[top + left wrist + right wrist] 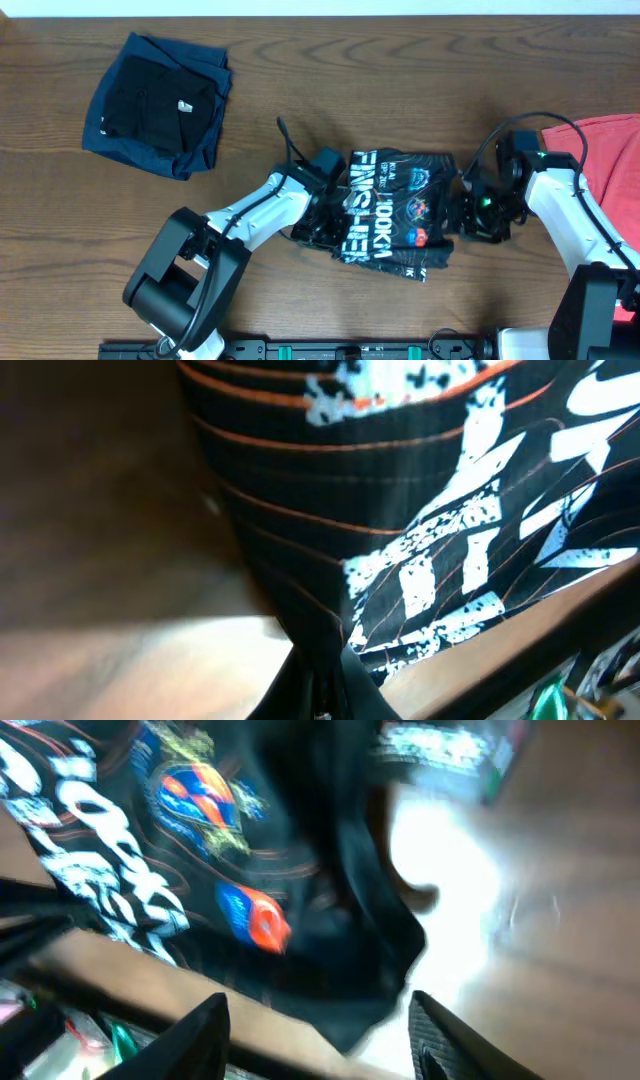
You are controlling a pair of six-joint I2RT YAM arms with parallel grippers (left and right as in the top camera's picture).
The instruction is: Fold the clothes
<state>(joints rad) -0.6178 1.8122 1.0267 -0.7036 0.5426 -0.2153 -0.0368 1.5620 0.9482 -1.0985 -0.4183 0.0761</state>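
The black jersey [395,212] lies nearly folded on the surface [400,80], left claw [318,222] clenched on its edge, right claw [464,215] released beside it; a navy pile [158,103] beyond it looks done, the red T-shirt [605,150] apparently not.

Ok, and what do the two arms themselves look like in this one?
Both the left arm and right arm have white links, black joints and black wrist blocks. A thin black cable loops over the right wrist, where a small green light glows. The right gripper's fingers are black and tapered.
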